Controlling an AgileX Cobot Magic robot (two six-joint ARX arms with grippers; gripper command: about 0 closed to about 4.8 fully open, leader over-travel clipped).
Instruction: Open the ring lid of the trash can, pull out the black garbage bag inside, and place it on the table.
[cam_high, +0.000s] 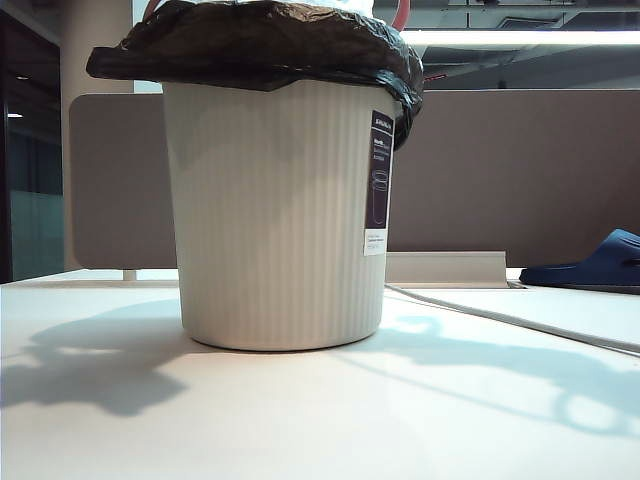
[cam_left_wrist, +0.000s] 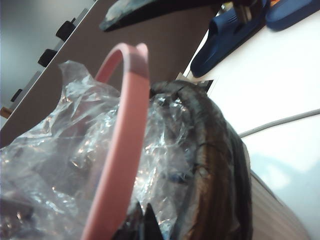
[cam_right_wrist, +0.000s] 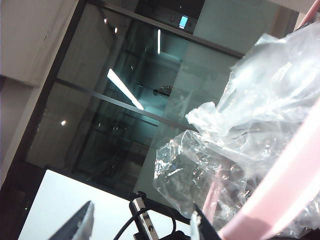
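Note:
The cream ribbed trash can stands mid-table, with the black garbage bag folded over its rim. The pink ring lid is tilted up on edge above the can's mouth, and a bit of it pokes out at the top. My left gripper is shut, its dark tips together just beside the ring lid, over the bag's dark rim. My right gripper is open with nothing in it, one fingertip close to the ring lid. Neither gripper shows in the exterior view.
Crumpled clear plastic fills the can's mouth. Dark blue slippers lie on the white table at the back right, in front of a brown partition. A thin cable crosses the table.

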